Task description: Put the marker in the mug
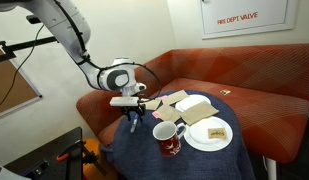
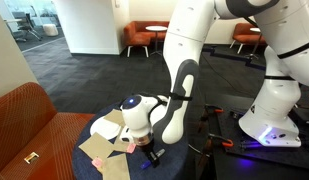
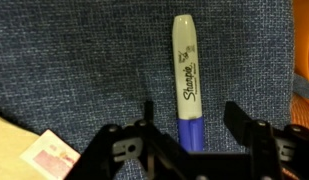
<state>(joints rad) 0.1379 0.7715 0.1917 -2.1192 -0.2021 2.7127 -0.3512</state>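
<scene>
The marker [image 3: 186,75] is a pale Sharpie with a blue cap end. In the wrist view it lies flat on the blue woven cloth, pointing away from me. My gripper [image 3: 189,112] is open, with one finger on each side of the marker's blue end and not touching it. In an exterior view the gripper [image 1: 133,117] hangs low over the table's near-left part. The dark red mug [image 1: 169,134] with white inside stands upright to its right. In the view from behind, my gripper [image 2: 146,150] is at the table; the mug is hidden, but the marker shows.
A white plate [image 1: 207,138] with a snack on it sits right of the mug. Brown paper and a white plate [image 1: 191,105] lie behind. A tan paper edge [image 3: 24,150] lies left of my gripper. An orange sofa [image 1: 244,75] curves behind the round table.
</scene>
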